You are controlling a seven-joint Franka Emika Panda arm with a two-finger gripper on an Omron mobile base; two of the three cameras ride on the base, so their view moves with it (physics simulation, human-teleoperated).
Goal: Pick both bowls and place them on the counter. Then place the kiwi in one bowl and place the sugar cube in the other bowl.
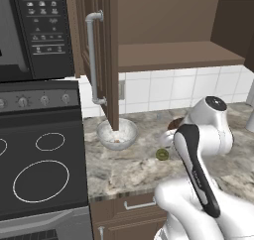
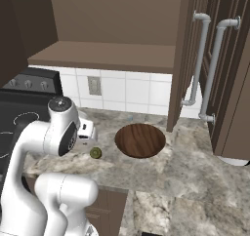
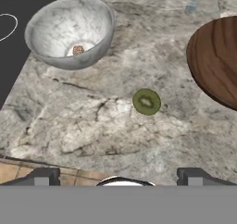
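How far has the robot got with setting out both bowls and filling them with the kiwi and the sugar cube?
Done: both bowls stand on the counter, the marbled bowl near the stovetop, the wooden bowl to its right. The sugar cube already lies in the marbled bowl. In hand: nothing; the open gripper hovers near the kiwi. Left: the kiwi, lying on the counter between the bowls, must go into the wooden bowl.

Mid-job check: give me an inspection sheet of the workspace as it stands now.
Surface: counter, both bowls standing on it.
Job's things: marbled bowl beside the stovetop, sugar cube inside it; wooden bowl empty; kiwi lying on the counter between the bowls, in neither.
Clutter: nothing seen.
End effector: end effector open, holding nothing, above the kiwi.
Cables: nothing seen.
Surroundings: upper cabinet open, door hanging over the marbled bowl; tiled wall behind.
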